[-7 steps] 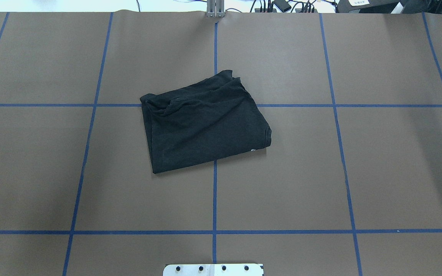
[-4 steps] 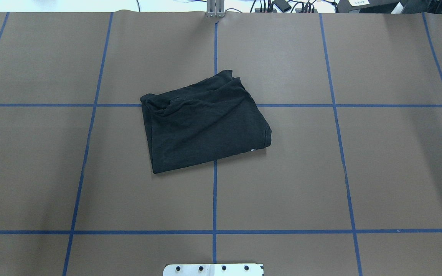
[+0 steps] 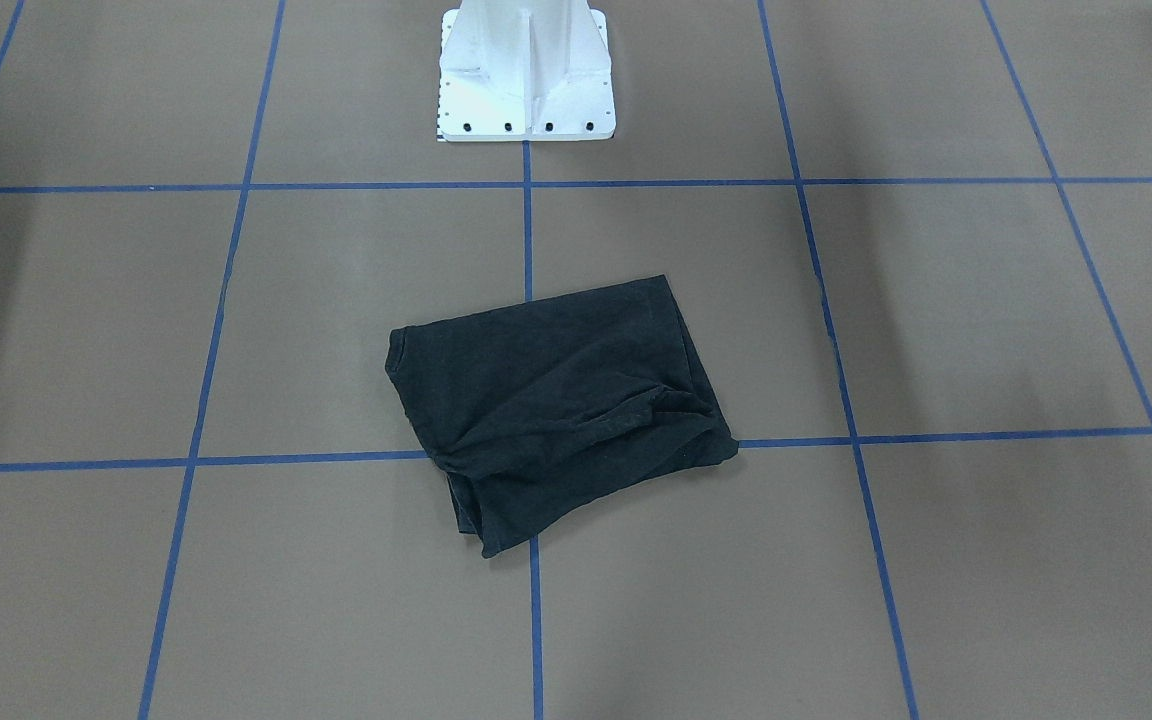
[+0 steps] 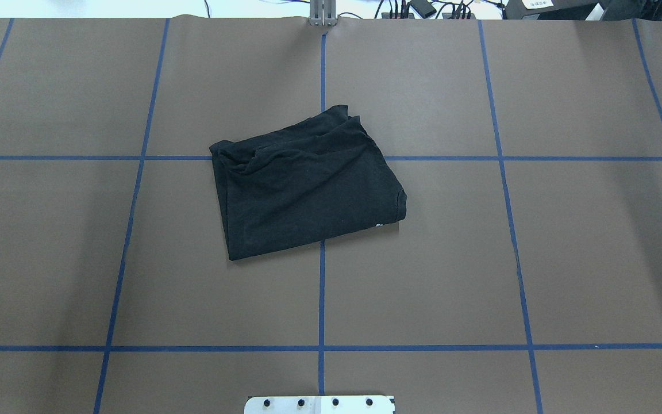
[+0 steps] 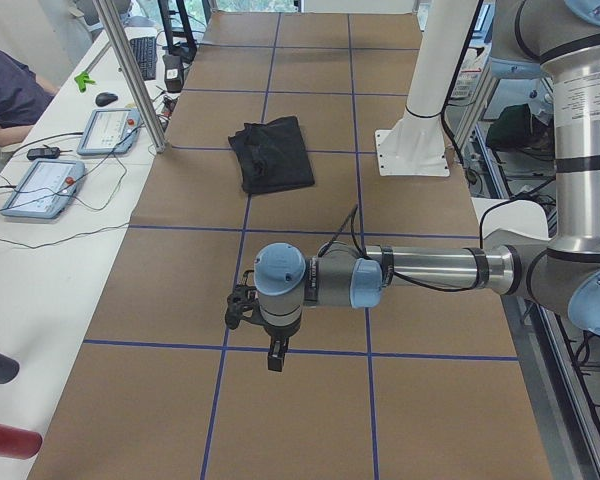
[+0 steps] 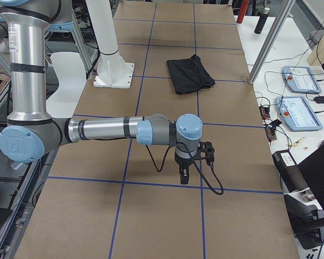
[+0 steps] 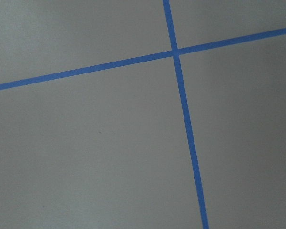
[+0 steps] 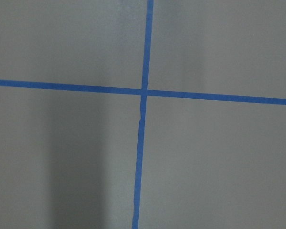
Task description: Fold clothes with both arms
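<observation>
The clothes are one black T-shirt, folded into a rumpled rectangle near the table's middle; its logo is hidden. It also shows far off in the side views. Both arms are stretched out low over the table ends, well away from the shirt. The left gripper points down over bare brown table. The right gripper hangs the same way at the opposite end. Neither shows in the overhead or front views, so I cannot tell whether they are open or shut. The wrist views show only table and blue tape.
The white pedestal base stands behind the shirt. Blue tape lines grid the brown table. Teach pendants, cables and aluminium posts line the operators' side, where a person's sleeve shows.
</observation>
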Controlling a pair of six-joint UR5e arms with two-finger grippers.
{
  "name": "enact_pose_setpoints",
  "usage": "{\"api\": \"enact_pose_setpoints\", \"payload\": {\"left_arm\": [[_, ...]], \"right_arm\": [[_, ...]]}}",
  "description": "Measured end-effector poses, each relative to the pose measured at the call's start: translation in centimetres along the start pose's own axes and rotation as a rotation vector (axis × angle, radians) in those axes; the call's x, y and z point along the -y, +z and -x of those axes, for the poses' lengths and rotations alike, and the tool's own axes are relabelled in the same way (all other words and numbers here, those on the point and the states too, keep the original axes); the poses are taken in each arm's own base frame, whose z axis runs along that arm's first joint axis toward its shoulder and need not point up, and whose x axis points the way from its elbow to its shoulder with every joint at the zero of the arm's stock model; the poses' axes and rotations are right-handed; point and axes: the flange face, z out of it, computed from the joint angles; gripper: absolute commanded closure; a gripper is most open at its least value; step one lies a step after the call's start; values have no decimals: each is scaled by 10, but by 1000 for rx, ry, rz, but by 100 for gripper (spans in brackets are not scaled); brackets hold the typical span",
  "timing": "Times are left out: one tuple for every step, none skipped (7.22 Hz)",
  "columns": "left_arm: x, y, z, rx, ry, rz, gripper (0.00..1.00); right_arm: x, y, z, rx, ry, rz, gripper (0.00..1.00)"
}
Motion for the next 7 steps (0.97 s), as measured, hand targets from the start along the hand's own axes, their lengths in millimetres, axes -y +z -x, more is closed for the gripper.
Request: {"api": "enact_pose_setpoints", "payload": {"left_arm": [[0,0,-1,-2,-19,-1,0],[0,-1,-1,-1,-23,-3,0],[1,-1,-2,0,-21,-6,0],[2,-2,-3,0,-19,-9,0],[2,-3,-3,1,-16,-12,0],[2,-4,-4,0,-15,-13,0],[2,-4,-4,1,-14,-14,0]], "right_arm": [[0,0,0,0,0,0,0],[0,0,0,1,0,0,0],[0,0,0,2,0,0,0],[0,0,1,4,1,-1,0],[0,-1,1,6,0,-2,0],[0,-2,2,7,-2,-4,0],[0,-3,3,7,-3,-6,0]]}}
